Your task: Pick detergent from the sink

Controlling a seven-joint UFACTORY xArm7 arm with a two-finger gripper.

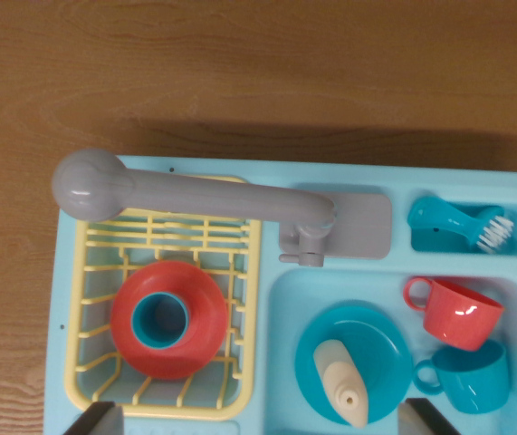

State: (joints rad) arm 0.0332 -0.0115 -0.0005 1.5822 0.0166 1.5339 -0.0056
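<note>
View: I am looking straight down from the wrist camera onto a light blue toy sink unit (pixel 281 272) sitting on a wooden tabletop (pixel 240 63).
Detergent: the cream-coloured detergent bottle (pixel 341 382) lies on its side in the basin, resting on a blue plate (pixel 380 340), its narrow nozzle end pointing toward the bottom edge of the wrist view.
Basin: the plate and bottle fill the basin's half toward the wrist view's left; toward the wrist view's right I see a red cup (pixel 455 313) and, just below it, a blue cup (pixel 471 374), the two cups close together or touching, I cannot tell which.
Faucet: a grey faucet (pixel 186 192) stands behind the basin, its spout swung out over the drying rack with the round head at the wrist view's left.
Rack: a yellow drying rack (pixel 240 272) fills the compartment on the wrist view's left; a red bowl (pixel 204 317) sits in it with a small blue cup-like piece (pixel 160 321) in its middle.
Brush: a blue dish brush (pixel 462 227) with white bristles lies in the small compartment at the wrist view's upper right.
End effector: two dark finger tips (pixel 95 420) peek in at the bottom edge, well apart, one over the rack's lower corner, the other beside the blue cup; the jaws are spread and grip nothing.
</note>
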